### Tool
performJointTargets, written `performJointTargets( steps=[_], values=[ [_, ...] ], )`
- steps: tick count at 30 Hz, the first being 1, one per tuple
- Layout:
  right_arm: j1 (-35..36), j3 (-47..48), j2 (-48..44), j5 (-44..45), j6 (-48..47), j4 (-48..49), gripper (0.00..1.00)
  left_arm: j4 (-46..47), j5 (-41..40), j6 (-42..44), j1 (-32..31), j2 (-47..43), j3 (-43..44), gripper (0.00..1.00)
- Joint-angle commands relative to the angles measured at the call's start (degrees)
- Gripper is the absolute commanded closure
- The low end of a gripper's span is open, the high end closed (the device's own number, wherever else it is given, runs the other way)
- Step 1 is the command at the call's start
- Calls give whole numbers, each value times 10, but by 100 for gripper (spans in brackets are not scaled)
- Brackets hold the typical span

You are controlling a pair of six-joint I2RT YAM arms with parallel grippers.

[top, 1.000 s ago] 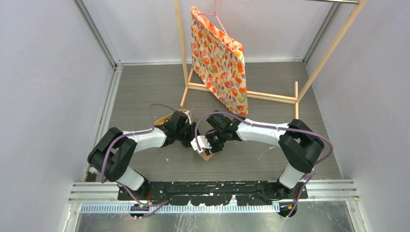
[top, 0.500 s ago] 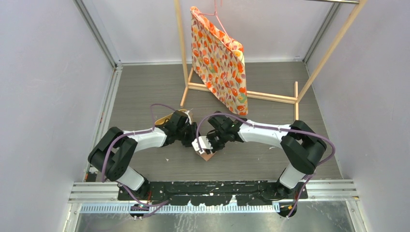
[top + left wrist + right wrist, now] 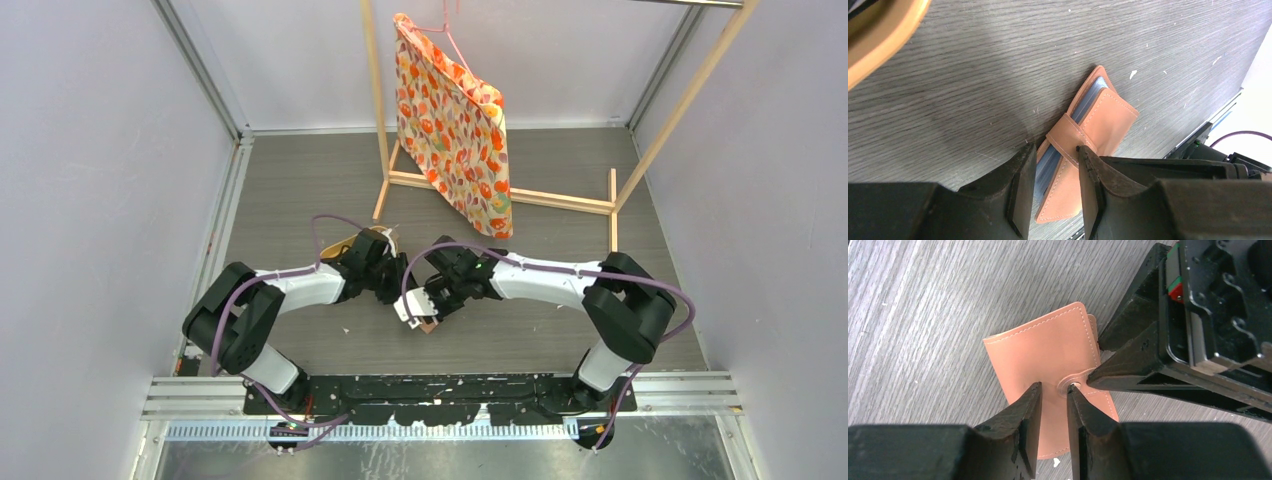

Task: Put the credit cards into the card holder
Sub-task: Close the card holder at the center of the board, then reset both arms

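Observation:
The card holder (image 3: 1048,360), salmon-brown leather, lies folded on the table with its snap tab across the cover. It also shows in the left wrist view (image 3: 1098,125), with its grey-blue inside at the open edge, and partly in the top view (image 3: 429,325). My left gripper (image 3: 1054,152) straddles the holder's edge at the tab, its fingers part open around it. My right gripper (image 3: 1053,390) stands over the cover with a narrow gap and nothing between its jaws. One of its fingertips (image 3: 1071,390) touches the snap. No loose credit cards are in view.
An oval yellow-rimmed wooden tray (image 3: 352,243) sits just behind my left gripper, and its rim (image 3: 878,45) shows in the left wrist view. A wooden rack (image 3: 500,195) with a hanging floral bag (image 3: 455,120) stands at the back.
My right gripper has closed partway over the card holder. The left arm and the holder have stayed put.

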Motion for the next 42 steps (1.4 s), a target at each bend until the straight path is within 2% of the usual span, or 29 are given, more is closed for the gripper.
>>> performJointTargets(
  steps=[1, 11, 25, 29, 35, 42],
  values=[
    [28, -26, 42, 35, -9, -97, 70, -60, 3, 19, -23, 36, -21, 64],
    [45, -6, 57, 60, -20, -135, 70, -51, 9, 16, -28, 38, -29, 65],
    [46, 29, 87, 52, -24, -185, 70, -36, 17, 12, -33, 40, -39, 65],
    [12, 67, 57, -17, -7, -219, 61, -34, 15, 11, -33, 35, -38, 64],
    [-48, 190, 1, -135, -26, -408, 56, -53, -4, 21, -30, -14, -10, 56],
    [-91, 173, -116, -135, 61, -445, 50, -123, -48, 94, -24, -124, 61, 51]
  ],
)
